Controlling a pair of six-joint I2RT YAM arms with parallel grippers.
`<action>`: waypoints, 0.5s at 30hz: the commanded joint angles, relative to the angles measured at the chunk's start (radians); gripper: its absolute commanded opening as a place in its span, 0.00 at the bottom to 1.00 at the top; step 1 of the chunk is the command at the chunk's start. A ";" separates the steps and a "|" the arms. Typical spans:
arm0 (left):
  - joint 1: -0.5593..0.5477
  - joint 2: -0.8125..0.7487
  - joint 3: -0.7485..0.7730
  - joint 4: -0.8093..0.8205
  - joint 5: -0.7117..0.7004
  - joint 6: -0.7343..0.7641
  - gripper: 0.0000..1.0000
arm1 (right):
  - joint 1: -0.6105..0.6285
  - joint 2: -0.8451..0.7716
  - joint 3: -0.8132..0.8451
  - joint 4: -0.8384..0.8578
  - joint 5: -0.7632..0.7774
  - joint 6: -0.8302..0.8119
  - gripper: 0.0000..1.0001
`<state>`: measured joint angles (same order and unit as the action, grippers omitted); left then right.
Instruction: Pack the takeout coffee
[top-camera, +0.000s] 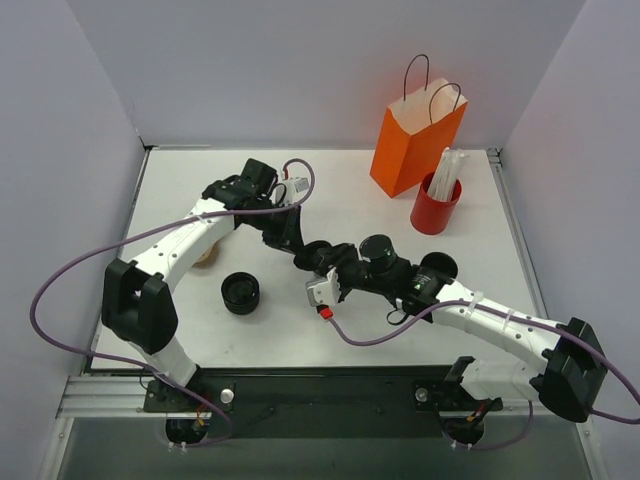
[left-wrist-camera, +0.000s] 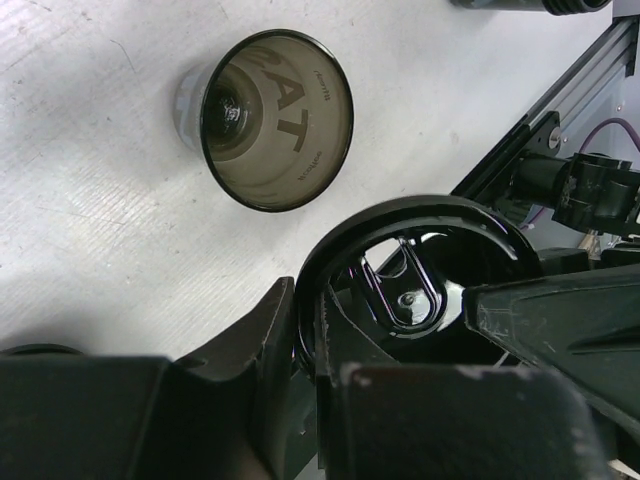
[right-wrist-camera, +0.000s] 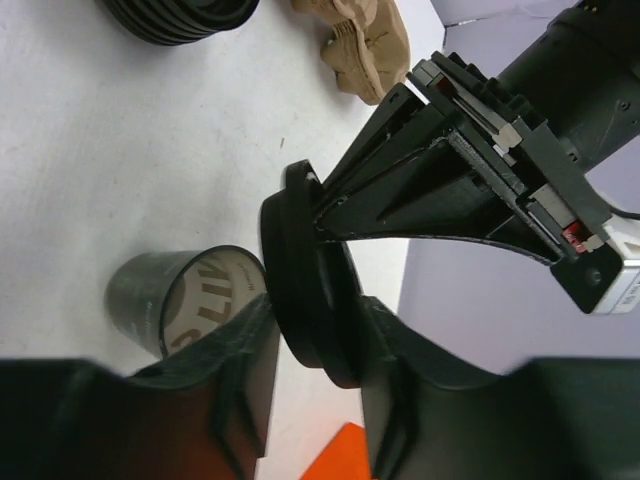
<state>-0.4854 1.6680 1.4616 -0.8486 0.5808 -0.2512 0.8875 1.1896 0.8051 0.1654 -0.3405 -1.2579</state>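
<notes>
1. while the left gripper (left-wrist-camera: 305, 340) pinches the rim of a black lid (left-wrist-camera: 410, 270), its fingers are pressed nearly together on that rim.
2. the right gripper (right-wrist-camera: 320, 340) has one finger on each side of the same lid, close against it; whether they press it cannot be told.
3. the lid is held on edge above the table (top-camera: 270, 340), between the two grippers.
4. the takeout coffee (left-wrist-camera: 275, 120) stands upright on the table just beside the lid, mouth uncovered.
5. in the top view the arms hide the takeout coffee.
6. the orange paper bag (top-camera: 415, 140) stands upright at the far right, well apart from the grippers; a red cup (top-camera: 436, 210) of white straws stands just beside it.
7. a ribbed black stack (top-camera: 240, 292) lies near the left arm.
</notes>
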 joint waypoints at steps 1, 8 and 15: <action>-0.004 -0.022 0.075 0.000 0.013 -0.011 0.22 | 0.025 0.004 -0.035 0.132 0.049 -0.020 0.22; 0.105 -0.071 0.204 0.140 -0.053 -0.049 0.50 | 0.033 -0.077 -0.092 0.183 -0.031 0.279 0.06; 0.175 -0.215 0.036 0.394 -0.214 0.012 0.62 | -0.053 -0.122 0.007 0.170 0.136 1.196 0.08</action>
<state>-0.3328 1.5608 1.5864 -0.6388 0.4351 -0.2764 0.9077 1.1023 0.6975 0.3412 -0.2764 -0.6582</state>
